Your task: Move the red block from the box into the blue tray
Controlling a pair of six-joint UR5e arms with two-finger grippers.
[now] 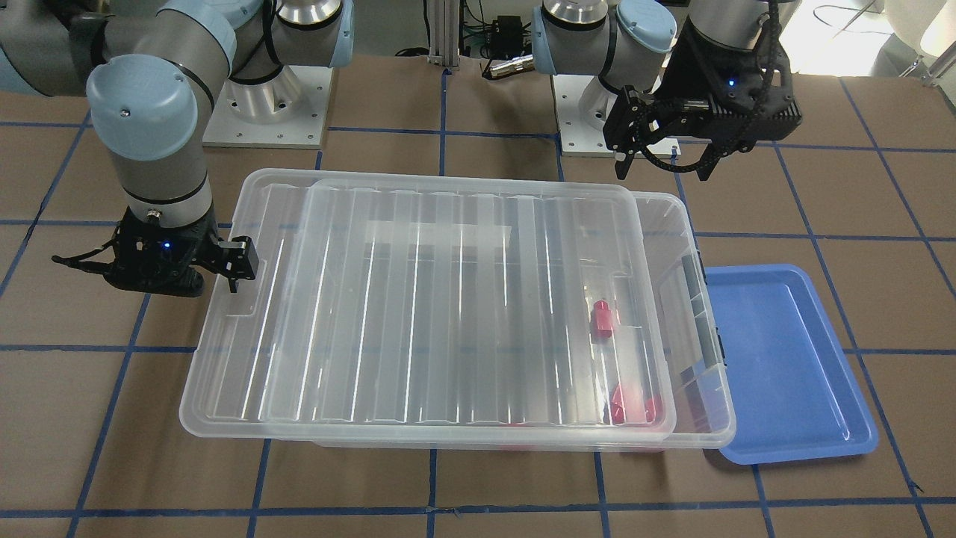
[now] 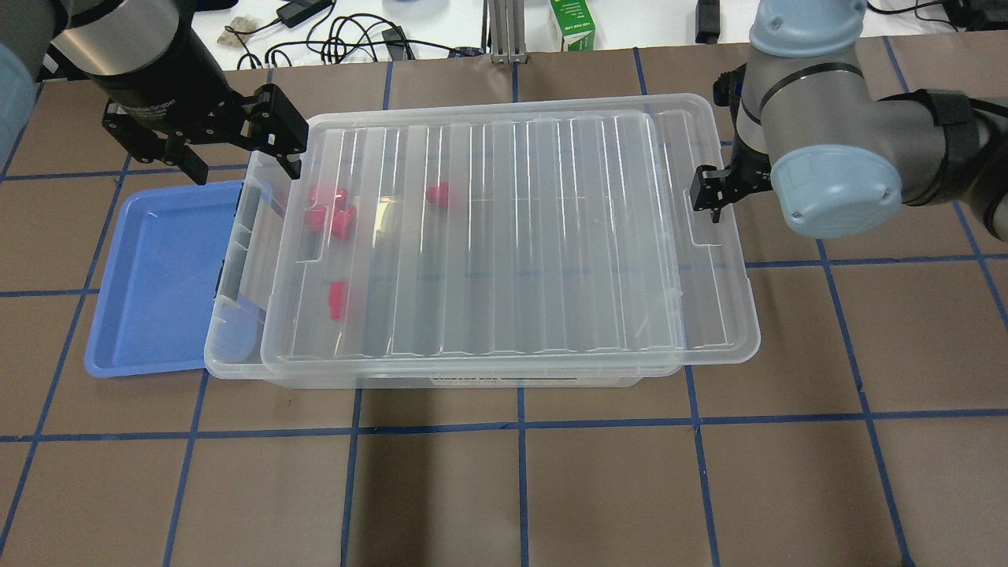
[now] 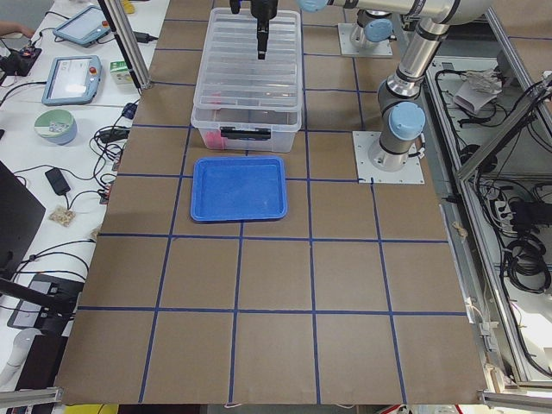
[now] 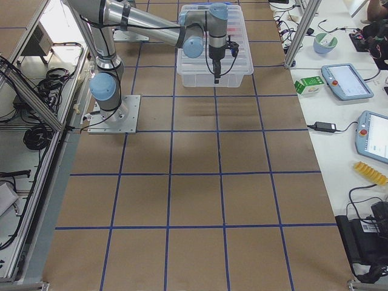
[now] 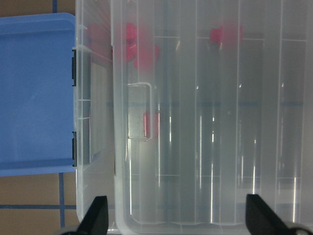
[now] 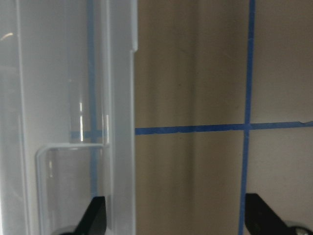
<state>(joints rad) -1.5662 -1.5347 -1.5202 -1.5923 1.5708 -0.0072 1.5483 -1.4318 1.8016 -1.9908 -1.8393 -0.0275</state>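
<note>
Left fingers [image 5: 98, 218] and right fingers [image 6: 95, 218] spread wide — red block [image 1: 602, 320] inside box [image 2: 232, 346].

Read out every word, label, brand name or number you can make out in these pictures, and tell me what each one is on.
Nothing can be read for certain.
Pale print on the dark wrist sleeve of the left arm: too blurred to read.
Dark strip label on the near wall of the large clear plastic bin: too small.
White print on the green carton: too blurred.
Display on the handheld screen: too small.
</note>
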